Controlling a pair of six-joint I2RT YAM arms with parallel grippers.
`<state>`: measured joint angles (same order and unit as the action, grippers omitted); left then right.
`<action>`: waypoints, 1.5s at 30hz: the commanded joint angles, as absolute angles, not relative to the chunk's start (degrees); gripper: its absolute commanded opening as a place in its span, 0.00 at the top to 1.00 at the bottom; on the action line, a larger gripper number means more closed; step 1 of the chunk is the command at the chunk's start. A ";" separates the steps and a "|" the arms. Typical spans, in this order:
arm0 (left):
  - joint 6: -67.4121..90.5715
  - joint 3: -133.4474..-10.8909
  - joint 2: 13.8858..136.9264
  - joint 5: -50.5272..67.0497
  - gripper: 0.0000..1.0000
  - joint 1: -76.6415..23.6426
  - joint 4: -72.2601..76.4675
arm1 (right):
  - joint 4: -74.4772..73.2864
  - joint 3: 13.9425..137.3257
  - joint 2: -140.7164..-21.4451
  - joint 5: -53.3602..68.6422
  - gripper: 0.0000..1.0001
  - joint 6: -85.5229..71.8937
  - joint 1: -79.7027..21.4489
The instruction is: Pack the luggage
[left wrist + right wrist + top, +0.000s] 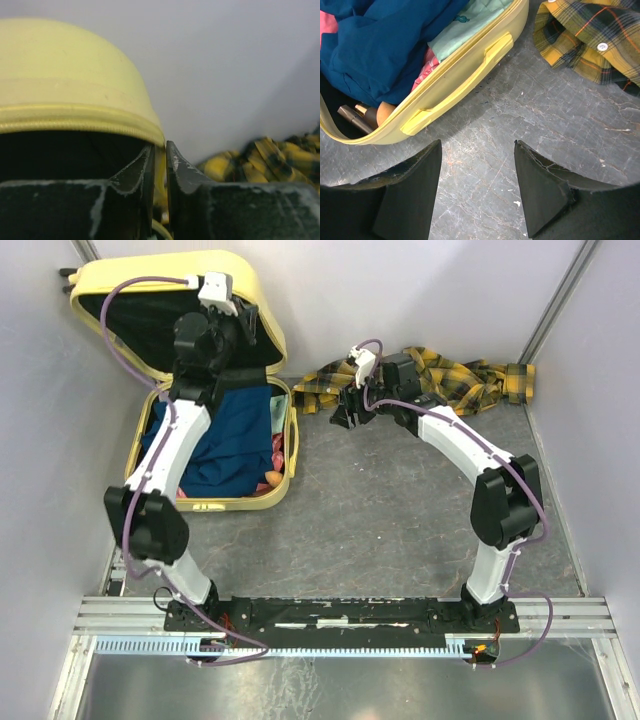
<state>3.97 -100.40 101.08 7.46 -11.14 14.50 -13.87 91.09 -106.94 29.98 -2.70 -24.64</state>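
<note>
The luggage (235,502) is lying open at the far left of the counter (400,530), its lid standing up toward the back wall. I am reaching my left arm over the open base and pinching with my left end effector (243,317) the right-hand edge of that lid. In the left wrist view my two fingers (135,172) are pressing nearly together – a thin strip of the luggage's (65,65) yellow rim is sitting between them, just under its zipper band. The view is close and dark there, so how deep the pinch goes is hard to judge.

I am holding my right end effector (346,415) just beyond the luggage's right side, above bare counter (530,115). Its fingers (415,175) are standing spread apart, and nothing is lying between them – only grey marbled surface is showing in the gap at my right end effector (477,145). The luggage's (465,75) handle wall is running diagonally just beyond my fingertips.

A blue garment (235,440) is filling most of the luggage's base, with a mint-green cloth (470,25) and a pink cloth (426,67) tucked along the handle wall. A yellow-and-black plaid shirt (460,375) is lying crumpled on the counter to the right of the luggage, apart from it.
</note>
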 commanded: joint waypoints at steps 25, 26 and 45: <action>-24.36 -79.25 56.20 23.06 0.43 -11.48 -53.93 | -6.06 87.30 -104.18 32.24 0.08 -21.14 -20.54; -24.92 -80.79 56.61 24.09 0.42 -11.45 -56.44 | -6.69 88.14 -105.24 32.24 0.04 -22.61 -20.26; -24.98 -88.52 60.35 17.56 0.37 -10.31 -57.02 | 5.20 97.17 -127.62 35.52 0.34 -52.75 -26.85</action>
